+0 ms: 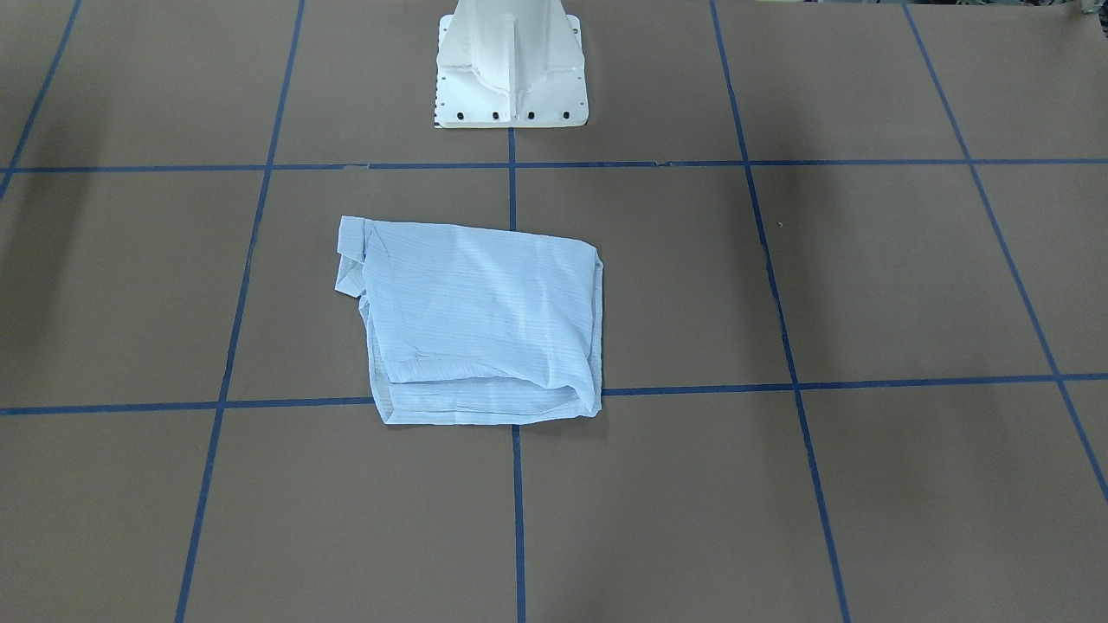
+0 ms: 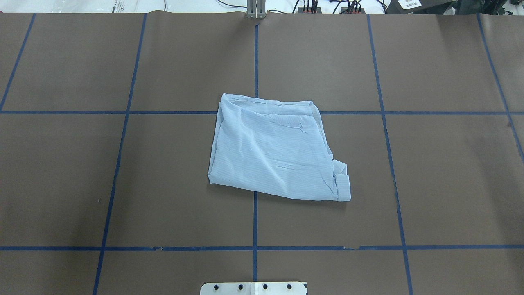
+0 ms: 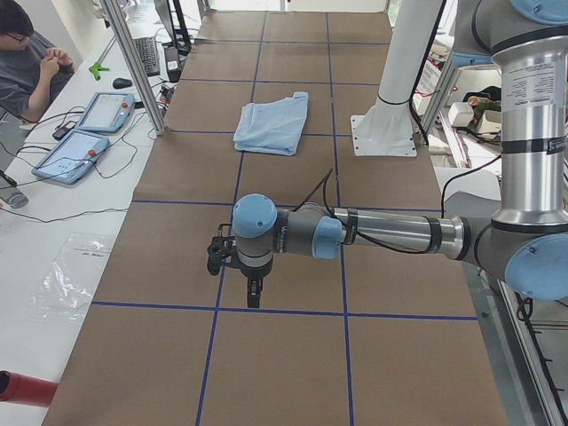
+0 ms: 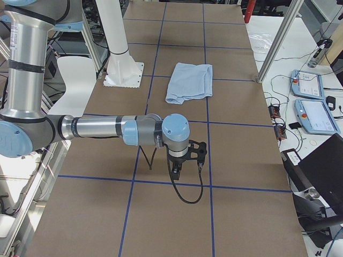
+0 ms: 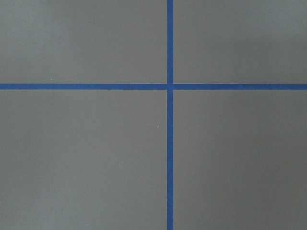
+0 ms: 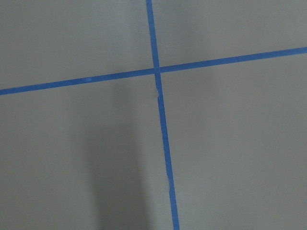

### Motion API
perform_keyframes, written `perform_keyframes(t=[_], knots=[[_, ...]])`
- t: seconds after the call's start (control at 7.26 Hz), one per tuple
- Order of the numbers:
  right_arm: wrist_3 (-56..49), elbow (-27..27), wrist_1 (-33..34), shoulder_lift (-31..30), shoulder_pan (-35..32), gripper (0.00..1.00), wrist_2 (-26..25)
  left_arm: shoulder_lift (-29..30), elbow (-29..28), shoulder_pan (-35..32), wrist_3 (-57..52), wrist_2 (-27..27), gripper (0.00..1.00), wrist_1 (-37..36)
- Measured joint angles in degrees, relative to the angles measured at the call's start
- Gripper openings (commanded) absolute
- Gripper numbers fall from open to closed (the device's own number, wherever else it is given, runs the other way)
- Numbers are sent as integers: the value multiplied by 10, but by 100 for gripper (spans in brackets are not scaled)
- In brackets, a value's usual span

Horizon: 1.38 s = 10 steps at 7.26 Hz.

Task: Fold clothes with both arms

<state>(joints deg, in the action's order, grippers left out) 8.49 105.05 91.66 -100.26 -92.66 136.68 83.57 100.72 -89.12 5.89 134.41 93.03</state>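
We find the shirt (image 2: 278, 151) folded at the middle of the counter (image 2: 450, 184), between the left fingers (image 3: 253, 295) and the right fingers (image 4: 176, 171) and well apart from both. Neither is clearly nearer. Open or closed, we cannot tell.

Left hand (image 3: 253, 297) and right hand (image 4: 177, 171) look too small to judge grip

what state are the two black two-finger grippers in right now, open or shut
Left gripper: cannot tell; seen only from the side, far from the folded light-blue striped shirt.
Right gripper: cannot tell, same reason.
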Motion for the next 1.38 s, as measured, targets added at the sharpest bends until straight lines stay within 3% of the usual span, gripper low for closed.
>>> perform_keyframes(t=[1.38], knots=[[-9, 3, 3, -3, 34, 100, -52, 0, 1, 0, 0, 1, 100, 0]])
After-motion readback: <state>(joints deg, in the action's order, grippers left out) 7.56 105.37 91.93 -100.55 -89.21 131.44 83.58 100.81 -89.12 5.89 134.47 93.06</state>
